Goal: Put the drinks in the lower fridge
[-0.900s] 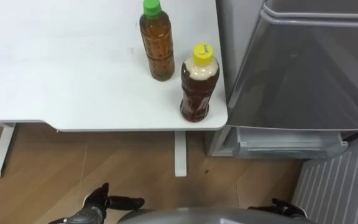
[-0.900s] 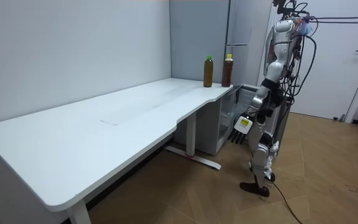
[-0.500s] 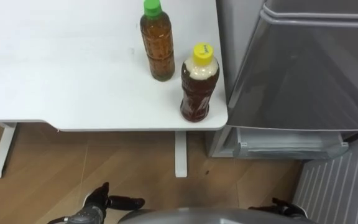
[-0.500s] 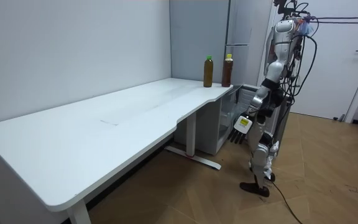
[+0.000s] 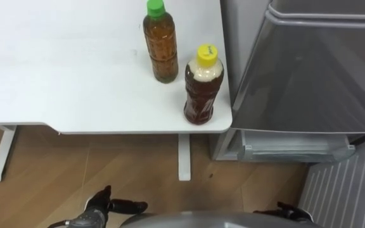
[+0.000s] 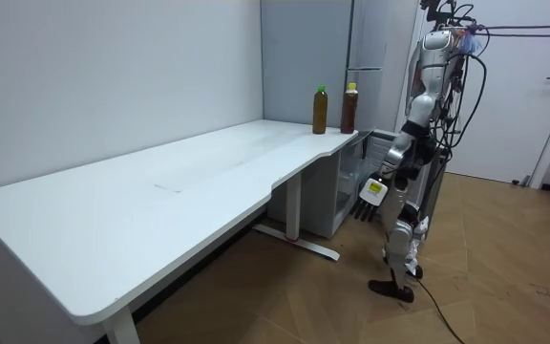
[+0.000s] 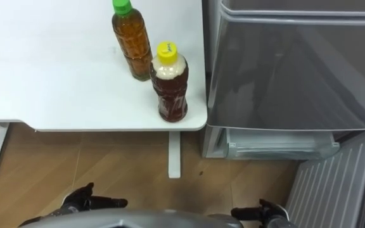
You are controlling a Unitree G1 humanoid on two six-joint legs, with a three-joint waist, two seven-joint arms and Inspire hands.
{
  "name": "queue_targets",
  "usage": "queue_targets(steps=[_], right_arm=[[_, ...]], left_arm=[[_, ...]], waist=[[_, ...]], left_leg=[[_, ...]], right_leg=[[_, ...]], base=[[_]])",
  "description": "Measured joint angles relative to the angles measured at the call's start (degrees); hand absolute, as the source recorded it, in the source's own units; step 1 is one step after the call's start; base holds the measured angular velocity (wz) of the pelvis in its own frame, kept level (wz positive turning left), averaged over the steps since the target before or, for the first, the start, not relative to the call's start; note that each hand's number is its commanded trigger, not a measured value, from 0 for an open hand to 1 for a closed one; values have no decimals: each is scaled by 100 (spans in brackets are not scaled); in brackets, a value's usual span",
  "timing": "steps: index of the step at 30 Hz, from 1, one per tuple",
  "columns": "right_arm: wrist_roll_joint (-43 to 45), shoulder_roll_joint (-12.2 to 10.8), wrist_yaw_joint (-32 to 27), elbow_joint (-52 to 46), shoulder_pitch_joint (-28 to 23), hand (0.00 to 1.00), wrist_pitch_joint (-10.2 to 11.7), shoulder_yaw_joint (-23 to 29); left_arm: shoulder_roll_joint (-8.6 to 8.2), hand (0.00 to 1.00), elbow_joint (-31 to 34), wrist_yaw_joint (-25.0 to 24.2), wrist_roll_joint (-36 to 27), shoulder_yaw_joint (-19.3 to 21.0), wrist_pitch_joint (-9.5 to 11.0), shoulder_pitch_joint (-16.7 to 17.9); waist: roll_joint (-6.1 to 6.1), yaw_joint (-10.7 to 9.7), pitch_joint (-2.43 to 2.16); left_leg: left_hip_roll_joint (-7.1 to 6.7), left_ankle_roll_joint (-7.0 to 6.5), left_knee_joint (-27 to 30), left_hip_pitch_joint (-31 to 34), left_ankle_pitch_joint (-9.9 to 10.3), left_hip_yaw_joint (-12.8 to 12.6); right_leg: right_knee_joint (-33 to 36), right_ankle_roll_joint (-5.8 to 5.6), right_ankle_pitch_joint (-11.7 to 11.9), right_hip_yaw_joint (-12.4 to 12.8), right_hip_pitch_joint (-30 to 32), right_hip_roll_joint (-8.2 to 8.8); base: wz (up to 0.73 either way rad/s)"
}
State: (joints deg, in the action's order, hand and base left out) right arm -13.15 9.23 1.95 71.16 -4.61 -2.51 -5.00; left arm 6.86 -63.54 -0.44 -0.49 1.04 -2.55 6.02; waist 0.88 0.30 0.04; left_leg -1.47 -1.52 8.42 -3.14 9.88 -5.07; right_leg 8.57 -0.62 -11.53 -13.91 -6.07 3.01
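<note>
When compared with a second ago, identical throughout: same stance, same arms, same bottles. Judged from that, task not yet begun, with both drinks waiting on the table.

Nearest, at the bottom of the eye views: dark left hand [image 5: 99, 205], hanging low, fingers loose and slightly spread, holding nothing; right hand [image 5: 289, 211] likewise slack and empty. Beyond them, brown wooden plank floor [image 5: 43, 168]. Next, wide white rectangular table [image 5: 56, 82]. Upright at its right front corner, rounded clear plastic bottle of dark brown drink with yellow cap [image 5: 203, 88]; just behind and left of it, slimmer clear plastic bottle of amber tea with green cap [image 5: 160, 47]. Right of the table, tall grey fridge [image 5: 309, 69], with pale lower drawer [image 5: 296, 151] jutting out beneath the upper door, seemingly open.

From the room view: upright beside the table corner, facing the fridge, with arms down, well short of the bottles. From the eye views instead: the drawer's front and the pose of the fingers.
</note>
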Motion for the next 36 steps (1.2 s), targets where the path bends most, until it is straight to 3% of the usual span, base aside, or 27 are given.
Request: queue_targets(steps=[9, 18, 28, 30, 36], right_arm=[[-4, -40, -129, 43, -86, 0, 6, 182], [-4, -40, -192, 63, -108, 0, -3, 196], [-37, -47, -219, -3, -156, 0, 12, 206], [-38, -50, -226, 2, -172, 0, 23, 207], [-43, -51, -290, 8, -214, 0, 117, 241]], left_arm=[[-93, 0, 3, 412, -320, 190, 3, 124], [-87, 0, -39, 896, -1164, 376, -4, 283], [-90, 0, 235, 1762, -2030, 964, 17, 255], [-88, 0, 363, 1965, -2074, 1116, 97, 249], [-92, 0, 977, 2603, -2651, 1364, 479, 231]], waist=[[3, -4, 1], [9, 12, 12], [-54, 74, 0], [-42, 105, 18], [-58, 177, 17]], left_leg=[[-8, 2, -13, -89, 2, 21], [-12, -3, -7, -142, 26, 31], [57, 9, 19, -210, 58, -38], [63, 16, 27, -244, 76, -36], [67, 12, 113, -234, 138, -39]], right_leg=[[-80, -3, -3, -2, -133, -8], [-89, -11, -9, -10, -193, -3], [-63, -4, -4, 66, -235, -26], [-76, -4, -4, 72, -295, -36], [-76, -5, -5, 83, -324, -43]], base=[[1], [0], [-3], [-2], [0]])
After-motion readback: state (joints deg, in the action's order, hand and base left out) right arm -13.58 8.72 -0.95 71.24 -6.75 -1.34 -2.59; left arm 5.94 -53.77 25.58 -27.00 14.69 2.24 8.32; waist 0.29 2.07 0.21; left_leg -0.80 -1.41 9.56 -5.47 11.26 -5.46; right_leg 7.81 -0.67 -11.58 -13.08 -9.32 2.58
